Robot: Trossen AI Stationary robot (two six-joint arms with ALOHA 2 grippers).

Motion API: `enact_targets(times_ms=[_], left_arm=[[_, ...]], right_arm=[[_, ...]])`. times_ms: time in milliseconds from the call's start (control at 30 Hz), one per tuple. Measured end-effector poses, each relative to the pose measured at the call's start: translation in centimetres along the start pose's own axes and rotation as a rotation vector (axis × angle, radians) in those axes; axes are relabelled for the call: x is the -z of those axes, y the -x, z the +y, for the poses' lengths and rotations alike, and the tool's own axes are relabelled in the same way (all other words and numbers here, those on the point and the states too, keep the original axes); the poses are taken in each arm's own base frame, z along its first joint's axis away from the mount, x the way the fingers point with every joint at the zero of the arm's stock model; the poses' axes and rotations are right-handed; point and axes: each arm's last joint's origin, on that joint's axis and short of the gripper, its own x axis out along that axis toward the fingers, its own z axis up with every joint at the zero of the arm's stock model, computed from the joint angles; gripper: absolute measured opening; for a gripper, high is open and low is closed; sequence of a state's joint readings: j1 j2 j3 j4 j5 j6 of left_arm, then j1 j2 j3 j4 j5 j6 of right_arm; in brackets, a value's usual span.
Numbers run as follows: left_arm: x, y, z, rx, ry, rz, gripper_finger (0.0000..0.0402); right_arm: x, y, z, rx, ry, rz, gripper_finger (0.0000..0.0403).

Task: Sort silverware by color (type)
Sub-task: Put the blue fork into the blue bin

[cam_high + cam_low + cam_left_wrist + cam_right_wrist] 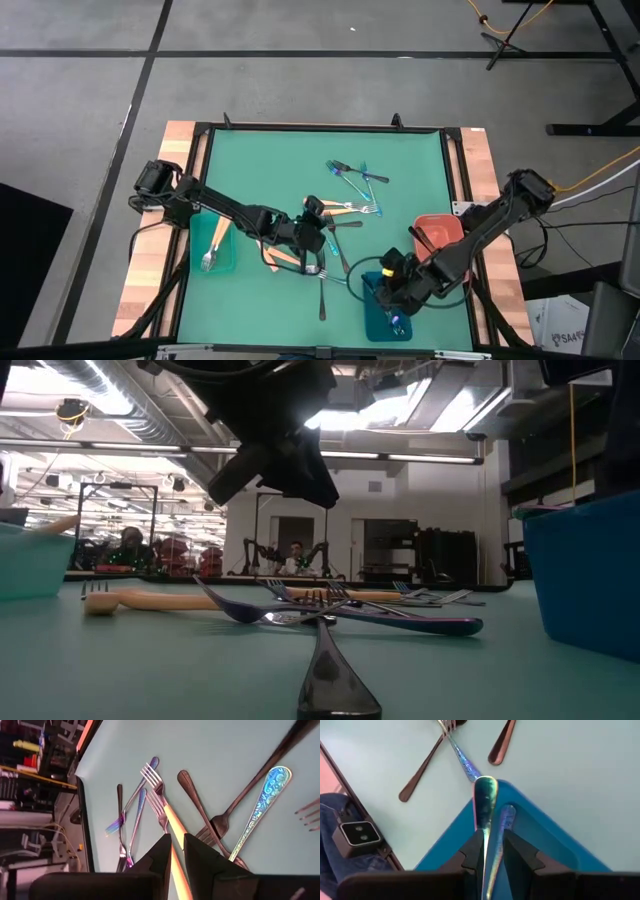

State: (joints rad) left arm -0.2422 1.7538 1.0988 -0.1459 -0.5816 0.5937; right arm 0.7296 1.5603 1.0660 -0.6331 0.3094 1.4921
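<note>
My left gripper (318,232) is over the middle of the green mat, nearly shut and empty above an orange-handled fork (161,800). My right gripper (396,286) hangs over the blue tray (384,312) at the near right, shut on an iridescent blue-teal utensil (485,795). Another iridescent piece (508,816) lies inside that tray. Loose silverware lies flat on the mat: a cluster (355,182) toward the far side, and black forks (322,295) near the middle. A teal tray (212,250) at the left holds forks. My left gripper hangs over the fork's orange handle (174,837) with its two fingers, which lie along it. The tines point away from the fingers. The fork lies on the mat. My right gripper pinches the iridescent utensil's handle (487,832) between its two fingers, slanting down from above. The handle's rounded end (485,787) sticks out past the fingertips, above the blue tray's corner.
A salmon-red tray (438,230) stands at the right, just behind the right arm. An orange-handled piece (280,258) lies under the left arm. A black fork (330,680) lies near the front edge. The mat's far left is bare.
</note>
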Motion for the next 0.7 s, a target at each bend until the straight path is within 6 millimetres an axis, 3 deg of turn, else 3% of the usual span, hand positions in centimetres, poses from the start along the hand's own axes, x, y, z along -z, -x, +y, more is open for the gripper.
enact_targets(times_ms=[200, 400, 700], left_arm=[[0.5, -0.5, 0.6, 0.030, 0.118, -0.005, 0.0045], [1.2, -1.4, 1.5, 0.180, 0.230, -0.069, 0.0045], [2.3, -2.5, 2.8, 0.367, 0.307, -0.155, 0.0045]], right_arm=[[-0.9, 1.7, -0.6, 0.005, 0.029, -0.020, 0.0062], [-1.4, 3.2, -1.2, 0.006, 0.076, -0.052, 0.0062], [-1.5, 3.5, -2.2, 0.098, 0.108, -0.054, 0.0062]])
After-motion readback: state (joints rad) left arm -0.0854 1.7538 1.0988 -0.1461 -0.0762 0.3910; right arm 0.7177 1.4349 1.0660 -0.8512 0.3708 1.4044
